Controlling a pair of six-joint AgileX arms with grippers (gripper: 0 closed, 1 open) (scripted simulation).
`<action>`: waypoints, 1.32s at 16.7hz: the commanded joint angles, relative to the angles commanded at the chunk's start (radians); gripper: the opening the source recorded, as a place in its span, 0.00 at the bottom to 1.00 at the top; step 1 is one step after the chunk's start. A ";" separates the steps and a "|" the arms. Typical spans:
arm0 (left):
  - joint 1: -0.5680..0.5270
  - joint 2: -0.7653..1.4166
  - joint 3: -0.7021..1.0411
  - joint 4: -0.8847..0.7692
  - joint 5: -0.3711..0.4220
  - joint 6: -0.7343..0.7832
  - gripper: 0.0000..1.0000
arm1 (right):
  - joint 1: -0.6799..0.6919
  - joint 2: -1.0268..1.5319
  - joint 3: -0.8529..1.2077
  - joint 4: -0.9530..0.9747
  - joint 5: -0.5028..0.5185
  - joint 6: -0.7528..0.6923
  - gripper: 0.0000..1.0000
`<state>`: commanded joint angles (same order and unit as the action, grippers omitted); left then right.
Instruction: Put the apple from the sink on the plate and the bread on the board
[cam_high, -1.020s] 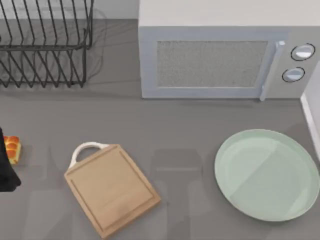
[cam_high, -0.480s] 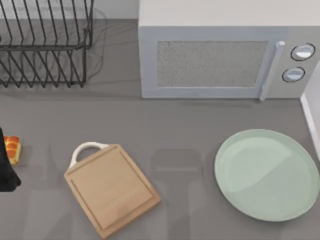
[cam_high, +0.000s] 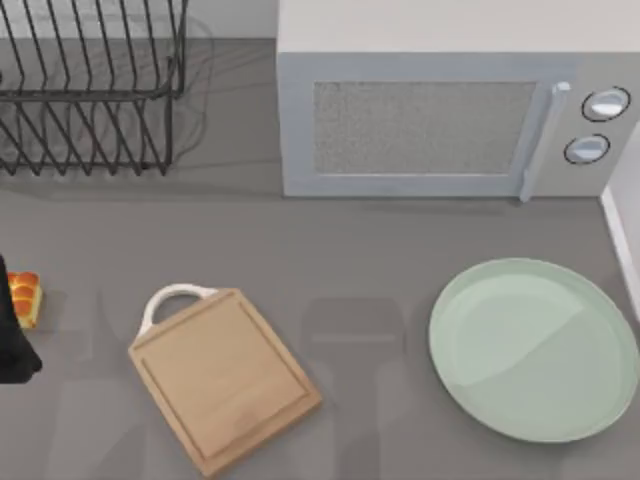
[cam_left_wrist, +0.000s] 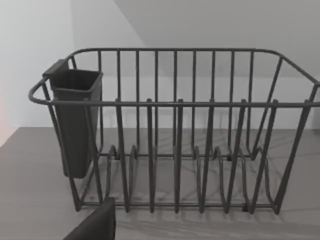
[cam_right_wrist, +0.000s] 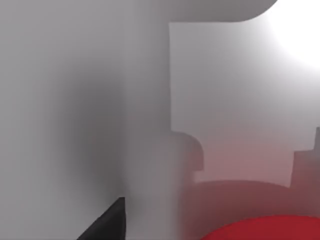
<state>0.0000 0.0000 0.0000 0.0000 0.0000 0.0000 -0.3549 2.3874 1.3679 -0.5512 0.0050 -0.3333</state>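
Now the plate (cam_high: 535, 350) sits bare at four o'clock, the board (cam_high: 222, 377) at seven, the bread (cam_high: 25, 298) beside the left arm (cam_high: 12, 335) at nine. Apple (cam_right_wrist: 265, 230) looms red under the right wrist; grips can't be told.

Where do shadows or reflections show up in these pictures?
Top view: blocky soft shadows lie on the table between the board and the plate, whose surface carries a pale sheen. Left wrist view: the rack casts thin lines. Right wrist view: red tint above the apple.
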 joint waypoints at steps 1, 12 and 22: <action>0.000 0.000 0.000 0.000 0.000 0.000 1.00 | 0.000 0.000 0.000 0.000 0.000 0.000 0.47; 0.000 0.000 0.000 0.000 0.000 0.000 1.00 | 0.000 0.000 0.000 0.000 0.000 0.000 0.00; 0.000 0.000 0.000 0.000 0.000 0.000 1.00 | 0.002 -0.161 0.084 -0.192 -0.021 0.010 0.00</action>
<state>0.0000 0.0000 0.0000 0.0000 0.0000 0.0000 -0.3531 2.2259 1.4518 -0.7430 -0.0163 -0.3234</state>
